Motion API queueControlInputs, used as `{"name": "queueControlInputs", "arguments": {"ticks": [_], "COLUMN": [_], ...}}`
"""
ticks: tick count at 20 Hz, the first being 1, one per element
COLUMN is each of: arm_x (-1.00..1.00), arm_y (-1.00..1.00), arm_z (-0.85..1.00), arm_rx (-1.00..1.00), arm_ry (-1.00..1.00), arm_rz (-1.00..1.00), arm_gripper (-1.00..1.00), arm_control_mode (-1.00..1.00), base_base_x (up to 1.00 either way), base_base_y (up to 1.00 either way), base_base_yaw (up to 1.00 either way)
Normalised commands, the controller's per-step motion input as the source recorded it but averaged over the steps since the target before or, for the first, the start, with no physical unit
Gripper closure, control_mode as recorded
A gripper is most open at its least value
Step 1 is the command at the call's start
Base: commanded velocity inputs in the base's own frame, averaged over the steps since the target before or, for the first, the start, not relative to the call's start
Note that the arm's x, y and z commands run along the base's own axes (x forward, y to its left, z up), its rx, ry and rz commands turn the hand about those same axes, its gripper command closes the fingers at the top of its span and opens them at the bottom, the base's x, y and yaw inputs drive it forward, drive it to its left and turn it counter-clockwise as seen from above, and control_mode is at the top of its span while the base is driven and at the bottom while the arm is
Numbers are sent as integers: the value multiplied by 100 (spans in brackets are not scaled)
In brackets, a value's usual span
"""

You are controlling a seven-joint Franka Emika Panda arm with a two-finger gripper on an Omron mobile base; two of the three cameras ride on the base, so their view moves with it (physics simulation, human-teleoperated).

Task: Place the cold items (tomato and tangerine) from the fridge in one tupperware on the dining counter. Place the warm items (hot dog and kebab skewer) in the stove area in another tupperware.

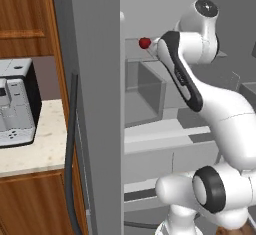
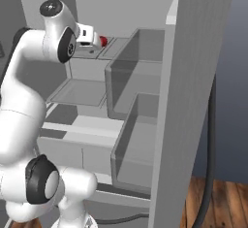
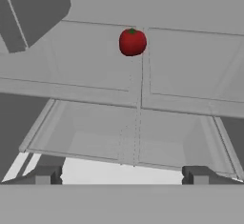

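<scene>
Left base view: the arm reaches up into the open fridge [image 1: 100, 79], and the tomato [image 1: 144, 42] sits on an upper shelf, poking out just left of the wrist. The arm's own bulk blocks most of the shelf to the right of it, so the hand itself is hard to make out here. Off to the left there's a coffee machine [image 1: 16, 104] on a pale speckled counter [image 1: 45, 144] with wood cabinets [image 1: 25, 14] above.

Right base view: the hand is up at that same upper shelf, with the tomato [image 2: 103, 40] right at its front end. Grey door bins [image 2: 140, 105] stack up to the right, beside the grey fridge door's edge.

Hand view: the gripper [image 3: 122, 174] has its jaws spread wide with nothing between them. The tomato [image 3: 132, 42] sits ahead on the shelf, well apart from the tips, with a lower glass shelf below it.
</scene>
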Motion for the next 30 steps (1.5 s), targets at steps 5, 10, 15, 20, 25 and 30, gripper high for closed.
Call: {"name": "queueControlInputs", "arguments": {"ticks": [5, 10, 15, 20, 25, 30], "arm_x": [74, 68, 58, 52, 52, 51], "arm_y": [6, 7, 6, 2, 0, 0], "arm_z": [0, -4, -26, -18, -9, -7], "arm_rx": [-1, -3, -13, -5, 0, 0], "arm_ry": [0, 0, 0, 0, 0, 0], "arm_rz": [0, 0, 0, 0, 0, 0], "arm_gripper": [-100, -100, -100, -100, -100, -100], "arm_control_mode": [-100, -100, -100, -100, -100, -100], "base_base_x": [0, 0, 0, 0, 0, 0], "base_base_y": [0, 0, 0, 0, 0, 0], "base_base_yaw": [0, 0, 0, 0, 0, 0]}}
